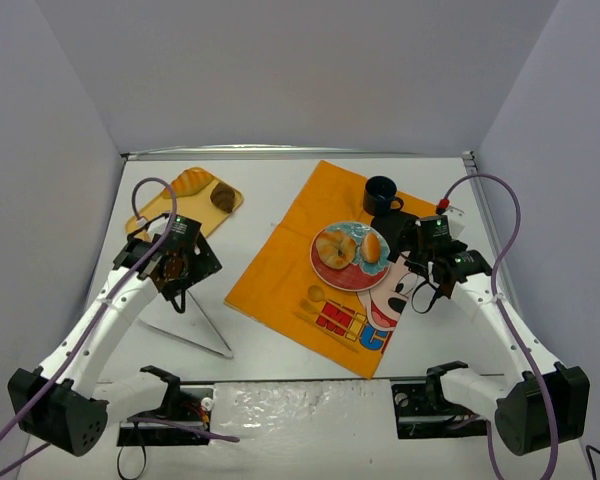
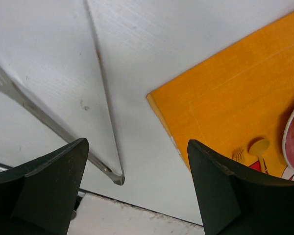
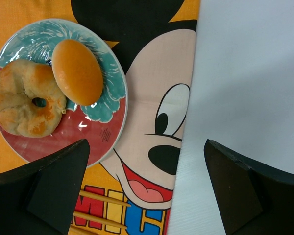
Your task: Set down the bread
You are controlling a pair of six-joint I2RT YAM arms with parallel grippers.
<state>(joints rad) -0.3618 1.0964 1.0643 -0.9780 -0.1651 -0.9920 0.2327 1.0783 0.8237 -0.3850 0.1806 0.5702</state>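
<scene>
A flat, matte white surface (image 1: 280, 180) is seen, and its middle is covered by an orange placemat (image 1: 280, 270) laid askew, printed with a cartoon mouse face and block letters. A round glazed plate (image 3: 105, 142), teal and red with a glossy sheen, is set on the mat toward its right side. Two pieces of bread are held on it: a knobbly, ring-shaped bread (image 3: 24, 98) with a crusty golden top and a smooth oval bun (image 3: 77, 71), and the two are touching. A dark blue mug (image 1: 381, 194) is stood at the middle of the mat's far edge.

At the far left corner of the surface a yellow tray (image 1: 155, 212) is placed, with a long pale loaf (image 1: 190, 182) and a dark brown roll (image 1: 223, 198) on it. A thin metal rod (image 2: 108, 161), bent into a sharp V, is laid on the left side near the mat's near-left edge.

The left hand (image 2: 137, 188) is held above the V's tip with its fingers apart and nothing between them. The right hand (image 3: 147, 191) is held over the mat's right edge, beside the plate, fingers likewise spread and empty. Bare white surface is left along the right edge and between tray and mat.
</scene>
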